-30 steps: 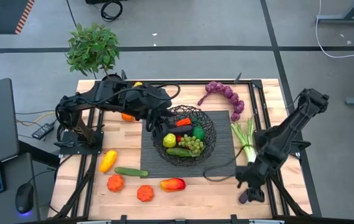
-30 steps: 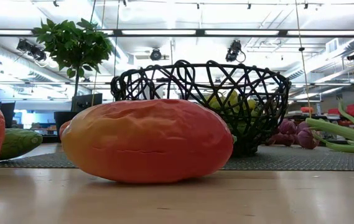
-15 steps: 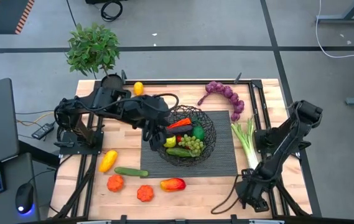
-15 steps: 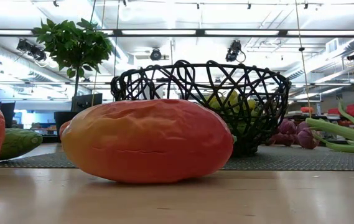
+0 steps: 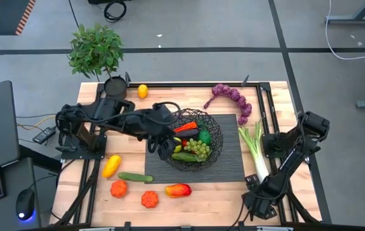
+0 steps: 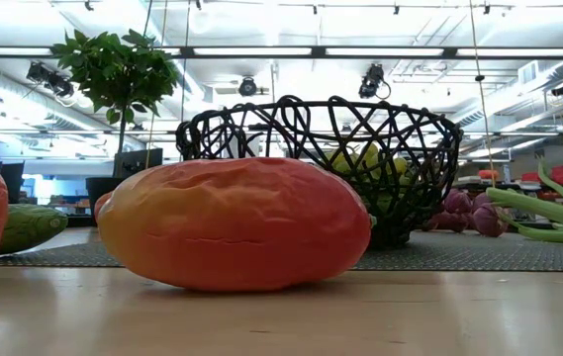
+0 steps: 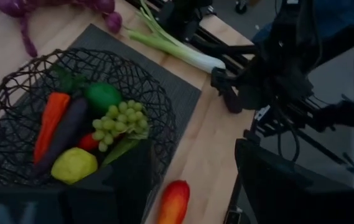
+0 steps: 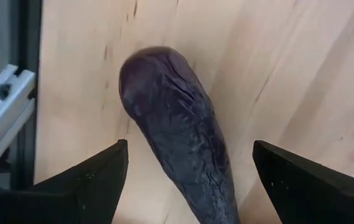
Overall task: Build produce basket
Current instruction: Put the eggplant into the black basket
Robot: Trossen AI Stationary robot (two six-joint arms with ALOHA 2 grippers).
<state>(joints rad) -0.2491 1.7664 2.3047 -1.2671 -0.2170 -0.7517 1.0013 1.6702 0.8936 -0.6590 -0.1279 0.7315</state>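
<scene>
Your basket [image 5: 195,144] sits at the table's centre on the dark mat, already holding some produce [image 5: 192,146]. Your left gripper [image 5: 164,146] hangs at its nine o'clock rim, fingers parted, empty. Your right gripper [image 8: 186,165], at five o'clock, spreads wide around the aubergine [image 8: 180,127].

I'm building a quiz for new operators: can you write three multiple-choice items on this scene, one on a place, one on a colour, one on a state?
1. Where does the leek lie?
A. in the basket
B. on the table right of the basket
C. by the plant pot

2. What colour is the carrot in the basket?
A. orange
B. blue
C. white

3. How is the right tool?
A. shut on a tomato
B. out of view
C. open around an aubergine lying on the table

Answers: 1 B, the high view shows it beside the mat; 2 A, clear in the left wrist view; 3 C, fingers stand apart on either side.
</scene>
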